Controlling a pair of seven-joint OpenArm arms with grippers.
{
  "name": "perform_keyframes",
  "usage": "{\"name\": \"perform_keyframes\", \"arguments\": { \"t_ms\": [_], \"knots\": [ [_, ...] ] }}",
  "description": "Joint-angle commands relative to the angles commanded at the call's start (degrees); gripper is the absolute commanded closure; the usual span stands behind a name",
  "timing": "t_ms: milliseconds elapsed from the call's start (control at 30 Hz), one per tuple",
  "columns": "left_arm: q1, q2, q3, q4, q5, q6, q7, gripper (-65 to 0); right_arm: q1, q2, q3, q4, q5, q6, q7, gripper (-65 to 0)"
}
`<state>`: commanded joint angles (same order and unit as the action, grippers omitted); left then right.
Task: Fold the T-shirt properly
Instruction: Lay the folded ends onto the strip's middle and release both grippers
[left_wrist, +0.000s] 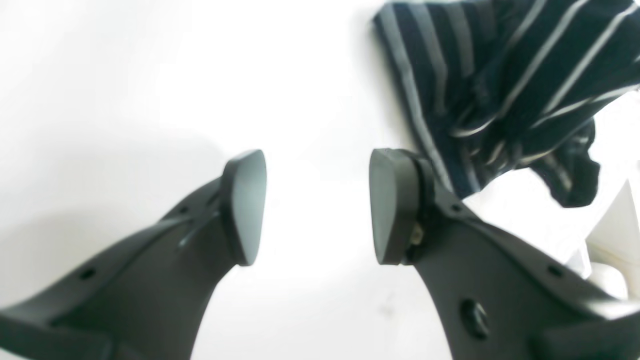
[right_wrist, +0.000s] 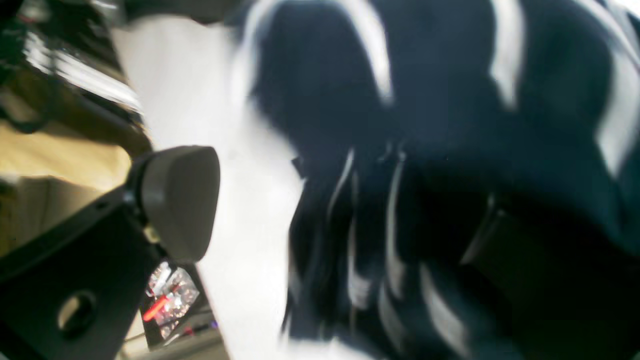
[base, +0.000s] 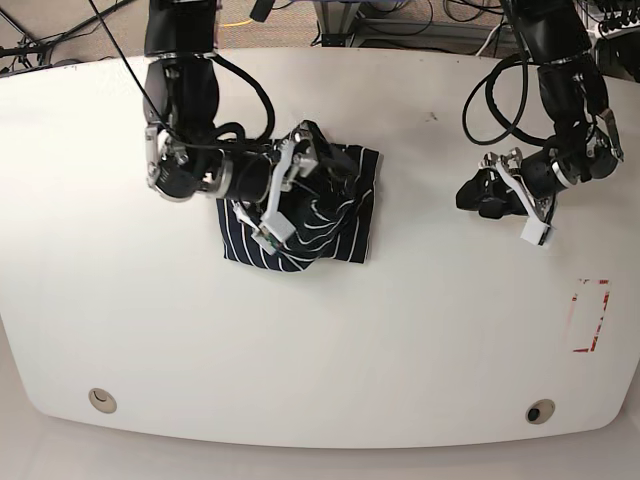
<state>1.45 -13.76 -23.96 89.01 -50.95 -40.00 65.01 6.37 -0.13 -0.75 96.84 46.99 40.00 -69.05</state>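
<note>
In the base view the right gripper (base: 300, 165) comes first, reaching sideways over the T-shirt (base: 330, 235), which lies bunched on the white table (base: 320, 360). In the right wrist view only one pad (right_wrist: 180, 200) is visible; the striped cloth fills the place where the other jaw should be, so I cannot tell if the jaws are clenched on it. I judge that this arm is working on a fold. To the right, the left gripper (base: 478, 193) hovers over bare table, wrist bent, its jaws released and empty, the shirt well apart beyond one jaw.
</note>
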Motion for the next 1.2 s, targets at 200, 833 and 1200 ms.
{"name": "perform_keyframes", "arguments": {
  "t_ms": [200, 833, 1200],
  "knots": [
    [2.2, -0.7, -1.8, 0.0, 0.0, 0.0, 0.0, -30.7, 9.9, -5.5, -4.8, -9.2, -5.6, 0.00, 4.4, -61.8],
    [0.8, -0.5, -1.1, -0.4, 0.5, 0.0, -0.3, -30.7, 3.3, 1.6, -7.9, -0.4, -5.7, 0.00, 0.0, -61.8],
    [-0.3, -0.6, 1.7, -0.5, 0.5, 0.0, -0.3, -30.7, -9.0, 5.5, -9.8, 8.0, -5.7, 0.00, 0.0, -61.8]
  ]
}}
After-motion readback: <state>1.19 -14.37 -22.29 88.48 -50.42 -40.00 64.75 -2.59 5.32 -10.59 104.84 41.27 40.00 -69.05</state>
